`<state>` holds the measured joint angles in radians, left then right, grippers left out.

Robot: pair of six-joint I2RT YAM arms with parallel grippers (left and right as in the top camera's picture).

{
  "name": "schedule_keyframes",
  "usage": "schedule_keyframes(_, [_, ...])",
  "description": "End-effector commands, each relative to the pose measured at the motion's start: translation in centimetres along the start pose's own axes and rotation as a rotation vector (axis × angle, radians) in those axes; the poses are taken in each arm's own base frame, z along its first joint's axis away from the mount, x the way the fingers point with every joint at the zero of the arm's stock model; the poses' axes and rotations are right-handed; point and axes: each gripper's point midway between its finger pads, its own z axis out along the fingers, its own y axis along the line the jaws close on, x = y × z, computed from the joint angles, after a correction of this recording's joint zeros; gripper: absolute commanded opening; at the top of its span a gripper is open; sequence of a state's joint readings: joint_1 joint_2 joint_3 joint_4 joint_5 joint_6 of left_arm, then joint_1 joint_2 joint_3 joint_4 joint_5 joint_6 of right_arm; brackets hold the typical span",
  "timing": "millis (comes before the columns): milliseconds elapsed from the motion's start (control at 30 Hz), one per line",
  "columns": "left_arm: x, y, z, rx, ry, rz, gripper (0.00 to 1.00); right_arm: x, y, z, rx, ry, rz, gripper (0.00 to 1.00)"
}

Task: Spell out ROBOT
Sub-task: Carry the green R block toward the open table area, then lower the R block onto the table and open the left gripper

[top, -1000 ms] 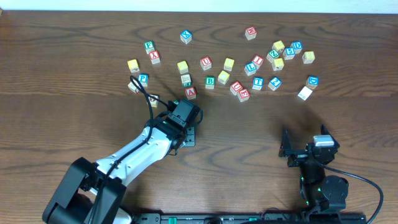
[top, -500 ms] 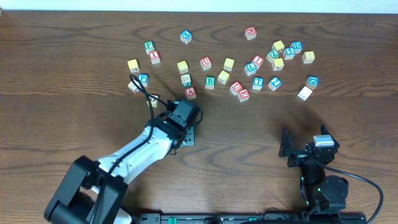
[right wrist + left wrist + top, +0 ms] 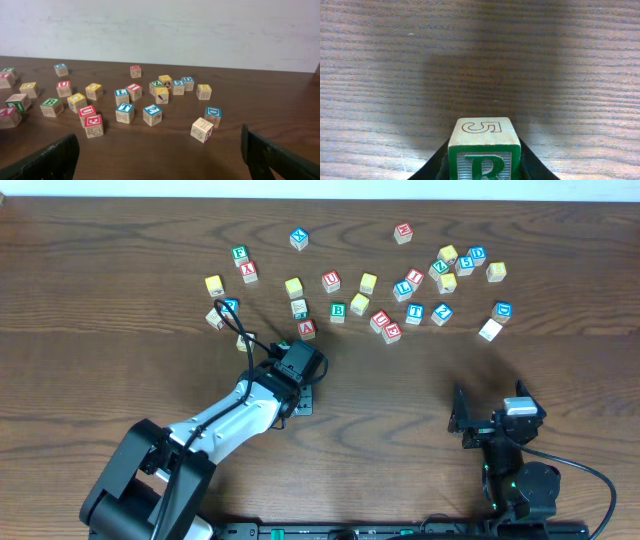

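Far left of the table (image 3: pixel 560 360) there's a small cluster: green F cube (image 3: pixel 239 253), red X cube (image 3: pixel 249 272), blue P cube (image 3: pixel 230 306). The left arm (image 3: pixel 225 415) comes in from bottom left, and its black cable (image 3: pixel 238 335) runs over that corner. The arm's head sits just on the robot side of the red A cube (image 3: pixel 306 330). Left gripper (image 3: pixel 484 170) is clamped on the R cube (image 3: pixel 484 150), with a black finger flush on each side face. The cube is upright, green R facing the wrist camera, outlined 5 on one side. Overhead, the R cube is hidden under the gripper. The wrist view shows only bare wood and shadow ahead of it, so I can't tell if it's touching the table or lifted. B cube (image 3: pixel 338 310) is just right of the A and a bit further back, apart from its neighbours. Yellow-topped cubes (image 3: pixel 359 303) are scattered through the spread, one just beside B and another right behind that. Their letters are unreadable, so I can't say which are O. Red U cube (image 3: pixel 380 320) and red E cube (image 3: pixel 391 332) touch each other, between B and T. T cube (image 3: pixel 414 313) is further right, near the blue 2 cube (image 3: pixel 441 313). The right wrist view shows the blue T on its top face. There's a denser bunch behind that, to the right. A plain-topped cube (image 3: pixel 490 329) sits beside a blue D cube near the right end. Right arm (image 3: pixel 510 450) is at bottom right, well apart from all the cubes. Right gripper (image 3: pixel 160 150) is wide open, fingers at both bottom corners of its own view, nothing between them.
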<state>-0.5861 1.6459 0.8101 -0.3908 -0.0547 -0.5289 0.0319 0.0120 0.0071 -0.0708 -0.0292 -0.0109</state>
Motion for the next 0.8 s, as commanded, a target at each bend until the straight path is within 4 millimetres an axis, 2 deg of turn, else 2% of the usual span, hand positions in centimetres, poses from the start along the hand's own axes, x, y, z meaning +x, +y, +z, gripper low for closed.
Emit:
schedule_keyframes(0, [0.5,0.5,0.6,-0.026,0.014,-0.016,0.31,0.1,-0.1,0.0,0.006,0.000,0.007,0.99])
schedule_keyframes(400, [0.0,0.1,0.4,-0.012,0.008,-0.018,0.51,0.1,-0.1,0.0,0.006,0.000,0.007,0.99])
schedule_keyframes(600, [-0.6,-0.3,-0.1,-0.006,0.000,-0.019,0.53,0.1,-0.1,0.0,0.006,0.000,0.007,0.99])
schedule_keyframes(767, [-2.1,-1.1,-1.4,0.014,-0.030,-0.011,0.53,0.1,-0.1,0.0,0.006,0.000,0.007,0.99])
